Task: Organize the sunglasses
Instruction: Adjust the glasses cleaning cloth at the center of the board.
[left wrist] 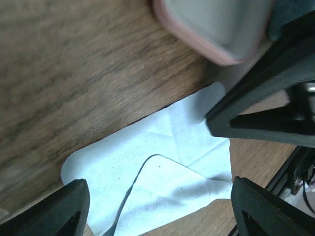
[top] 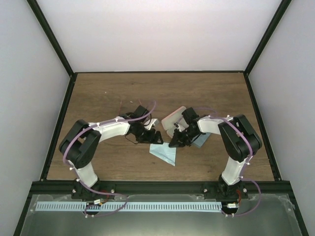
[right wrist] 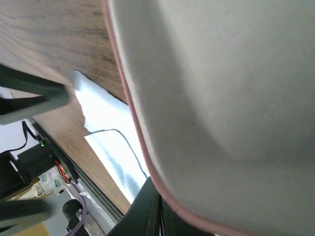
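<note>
Found the left gripper [top: 152,135] spread wide with nothing between the fingers [left wrist: 74,209], hovering low. Saw only a cloth [left wrist: 162,167] right under it, one corner folded over, with a thin dark line along the fold. Couldn't tell whether that was cloth edge or a wire arm. Spotted the pink case [left wrist: 216,29] just ahead of the fingertips, past the cloth's far edge. Caught the right gripper [top: 177,139] facing in from the opposite side, clamped shut and seemingly pinching the cloth, with the case's pale lining filling its wrist view. Noticed a second cloth [top: 201,140] tucked under that arm.

Couldn't pin down the sunglasses [top: 122,105] properly. Made out only thin reddish wisps beyond the left wrist, toward the back of the table, well away from the open jaws and not visibly in the case.

Worried mostly about crowding, with both tools nearly tip to tip. Figured any reach toward the case risked a knock and a lost pinch on the cloth. Also expected a possible snag: dragging the loose cloth along, or bending those flimsy wire arms by closing on them crooked.
</note>
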